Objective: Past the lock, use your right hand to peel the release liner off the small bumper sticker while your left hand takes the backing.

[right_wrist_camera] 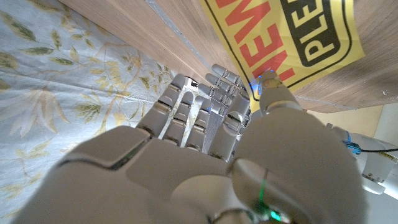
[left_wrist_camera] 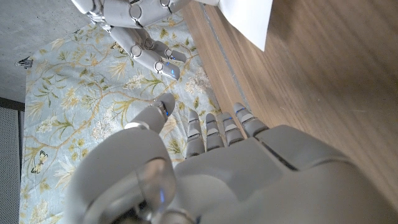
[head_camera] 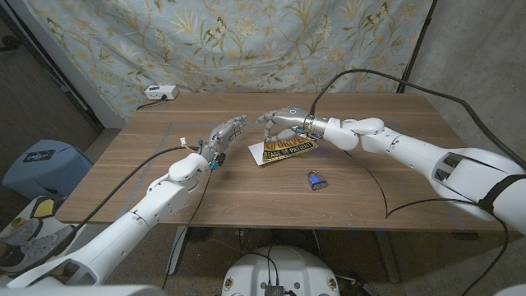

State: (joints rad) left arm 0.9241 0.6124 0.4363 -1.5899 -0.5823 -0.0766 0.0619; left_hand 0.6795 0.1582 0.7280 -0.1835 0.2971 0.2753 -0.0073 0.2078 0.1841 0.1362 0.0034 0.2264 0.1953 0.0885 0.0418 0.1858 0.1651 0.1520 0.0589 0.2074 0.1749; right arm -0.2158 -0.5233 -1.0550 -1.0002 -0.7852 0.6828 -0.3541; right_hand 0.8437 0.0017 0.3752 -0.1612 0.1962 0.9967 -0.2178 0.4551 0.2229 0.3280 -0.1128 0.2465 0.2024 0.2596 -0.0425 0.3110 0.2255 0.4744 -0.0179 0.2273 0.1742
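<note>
Blue lock (head_camera: 316,180) nearest — beyond it, yellow bumper sticker (head_camera: 285,149) held in right hand (head_camera: 283,122).

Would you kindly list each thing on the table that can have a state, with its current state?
Bumper sticker: held above the table, yellow printed face up, far edge in the right hand's fingers.
Padlock: lying on the table, apart from the sticker; whether locked cannot be told.
Right hand: holding the sticker's far edge, fingers curled down to it.
Left hand: open, fingers extended, holding nothing, beside the sticker.
</note>
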